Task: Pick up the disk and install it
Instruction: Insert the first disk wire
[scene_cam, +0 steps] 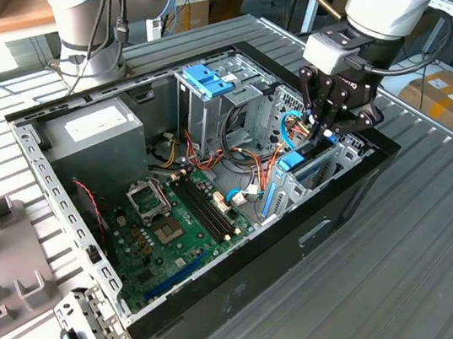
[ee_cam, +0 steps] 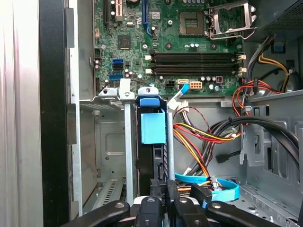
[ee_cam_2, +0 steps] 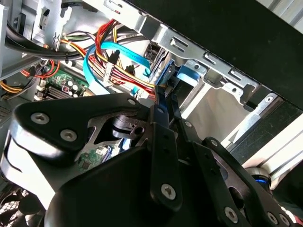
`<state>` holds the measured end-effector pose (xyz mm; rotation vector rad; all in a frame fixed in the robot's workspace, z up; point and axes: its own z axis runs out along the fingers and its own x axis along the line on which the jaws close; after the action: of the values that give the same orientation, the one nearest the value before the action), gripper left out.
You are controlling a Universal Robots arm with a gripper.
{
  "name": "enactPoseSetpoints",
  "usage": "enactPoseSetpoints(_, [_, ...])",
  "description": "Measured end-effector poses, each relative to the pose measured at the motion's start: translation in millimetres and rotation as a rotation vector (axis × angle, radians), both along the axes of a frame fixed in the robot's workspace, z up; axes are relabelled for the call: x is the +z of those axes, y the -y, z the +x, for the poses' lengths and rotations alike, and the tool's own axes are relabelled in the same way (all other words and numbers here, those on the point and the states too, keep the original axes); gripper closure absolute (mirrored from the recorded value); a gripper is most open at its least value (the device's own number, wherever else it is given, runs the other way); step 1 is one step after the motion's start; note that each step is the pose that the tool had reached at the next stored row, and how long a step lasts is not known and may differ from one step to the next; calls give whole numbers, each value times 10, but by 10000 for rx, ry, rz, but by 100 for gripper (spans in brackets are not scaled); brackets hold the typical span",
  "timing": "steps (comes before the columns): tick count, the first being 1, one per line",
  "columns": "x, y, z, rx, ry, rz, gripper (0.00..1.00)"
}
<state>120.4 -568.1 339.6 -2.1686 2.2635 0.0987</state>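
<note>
The disk (ee_cam: 154, 127) stands on edge in the metal drive bay (ee_cam: 106, 142) at the front corner of the open computer case (scene_cam: 249, 260). Its blue plastic rail faces the first wrist view. In the exterior view the disk's blue rail (scene_cam: 302, 160) shows low in the bay at the exterior view's right, just below my gripper (scene_cam: 323, 131). My gripper (ee_cam: 162, 191) is shut on the disk's near edge, with one black finger (ee_cam: 149, 204) on each flat side. In the second wrist view the gripper (ee_cam_2: 165, 111) pinches the thin dark edge, and the blue rail (ee_cam_2: 187, 73) lies beyond it.
Bundled red, yellow and blue cables (ee_cam: 208, 137) lie right beside the bay. The motherboard (scene_cam: 176, 228) fills the case floor, with a grey power-supply box (scene_cam: 94, 142) at the back and a light-blue tray (scene_cam: 206, 79) on the upper drive cage. A second arm's base (scene_cam: 90, 28) stands behind.
</note>
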Motion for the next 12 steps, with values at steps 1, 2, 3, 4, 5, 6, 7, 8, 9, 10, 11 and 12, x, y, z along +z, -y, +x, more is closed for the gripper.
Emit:
enactPoseSetpoints(1, [0,0,0,0,0,0,84])
enactPoseSetpoints(2, [-2,0,0,0,0,5,84])
enactPoseSetpoints(3, [-5,0,0,0,0,8,82])
enactPoseSetpoints(4, [-5,0,0,0,0,7,76])
enactPoseSetpoints(5, [-4,0,0,0,0,5,71])
enactPoseSetpoints(6, [-2,0,0,0,0,0,71])
enactPoseSetpoints(7, [-2,0,0,0,0,-1,64])
enactPoseSetpoints(8, [-2,0,0,0,0,0,64])
enactPoseSetpoints(9, [-2,0,0,0,0,-6,64])
enactPoseSetpoints(10, [-4,0,1,0,-1,-27,64])
enactPoseSetpoints(11, [1,0,1,-1,0,-49,64])
enactPoseSetpoints(12, [16,0,1,-1,0,-58,64])
